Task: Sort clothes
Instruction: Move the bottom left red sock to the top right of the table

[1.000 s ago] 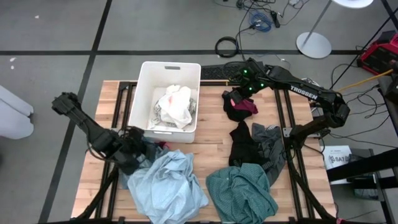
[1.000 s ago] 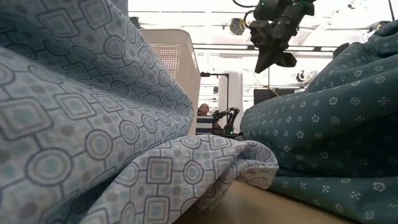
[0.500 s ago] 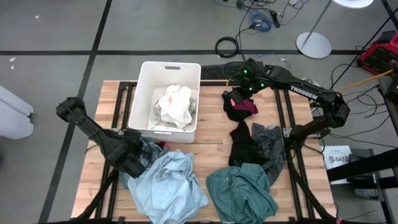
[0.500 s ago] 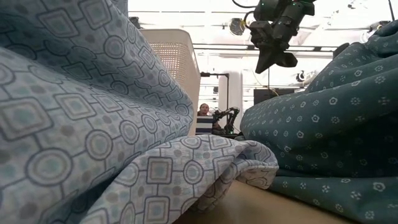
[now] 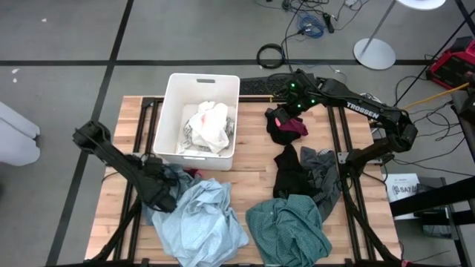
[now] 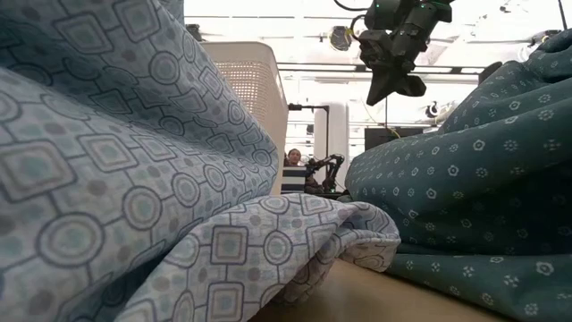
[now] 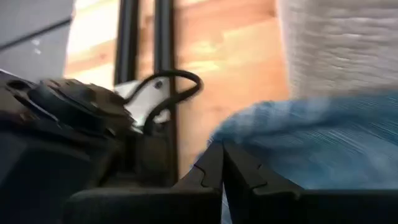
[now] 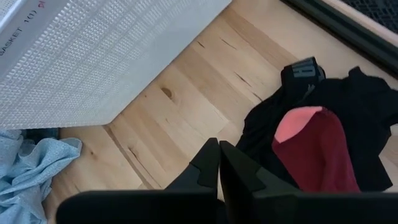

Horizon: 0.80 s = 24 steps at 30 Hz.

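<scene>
The left pincer [image 5: 165, 199] is closed at the edge of the crumpled light blue patterned shirt [image 5: 199, 221], low on the wooden worktop [image 5: 252, 162]; in the left wrist view its fingers [image 7: 211, 168] meet against that blue cloth, though whether any fabric is pinched between them I cannot tell. Just behind it stands the white rectangular plastic bin [image 5: 200, 116], holding a white-grey garment [image 5: 210, 126]. The right pincer [image 6: 393, 82] hangs closed and empty above a black and dark red garment [image 5: 287, 126]. Nearer the front lie a black and grey heap [image 5: 304, 172] and a teal dotted shirt [image 5: 288, 230].
</scene>
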{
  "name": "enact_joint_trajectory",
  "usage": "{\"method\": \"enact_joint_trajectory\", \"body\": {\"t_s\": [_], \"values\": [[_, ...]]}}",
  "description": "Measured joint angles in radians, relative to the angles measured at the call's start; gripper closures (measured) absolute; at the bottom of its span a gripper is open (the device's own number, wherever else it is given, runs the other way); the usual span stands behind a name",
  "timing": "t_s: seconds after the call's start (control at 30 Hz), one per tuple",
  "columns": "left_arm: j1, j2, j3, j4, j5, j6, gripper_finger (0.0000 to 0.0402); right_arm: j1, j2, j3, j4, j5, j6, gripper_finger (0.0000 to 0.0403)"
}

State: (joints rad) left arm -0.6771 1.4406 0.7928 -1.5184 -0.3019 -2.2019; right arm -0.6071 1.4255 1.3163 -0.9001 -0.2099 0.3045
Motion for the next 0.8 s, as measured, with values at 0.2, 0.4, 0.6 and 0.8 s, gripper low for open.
{"method": "enact_joint_trajectory", "body": {"t_s": [0.2, 0.4, 0.6, 0.8], "values": [[0.045, 0.029, -0.054, 0.112, -0.099, 0.017, 0.0393, 0.000, 0.000, 0.000, 0.037, -0.001, -0.003, 0.0403], [0.043, 0.023, -0.044, 0.569, -0.012, 0.264, 0.0393, 0.000, 0.000, 0.000, 0.021, -0.005, 0.013, 0.0403], [0.037, 0.023, -0.001, 0.752, 0.091, 0.384, 0.0394, 0.000, 0.000, 0.000, 0.018, -0.005, 0.015, 0.0403], [0.036, 0.012, -0.001, 0.765, 0.187, 0.418, 0.0394, 0.000, 0.000, 0.000, 0.019, -0.005, 0.009, 0.0403]]}}
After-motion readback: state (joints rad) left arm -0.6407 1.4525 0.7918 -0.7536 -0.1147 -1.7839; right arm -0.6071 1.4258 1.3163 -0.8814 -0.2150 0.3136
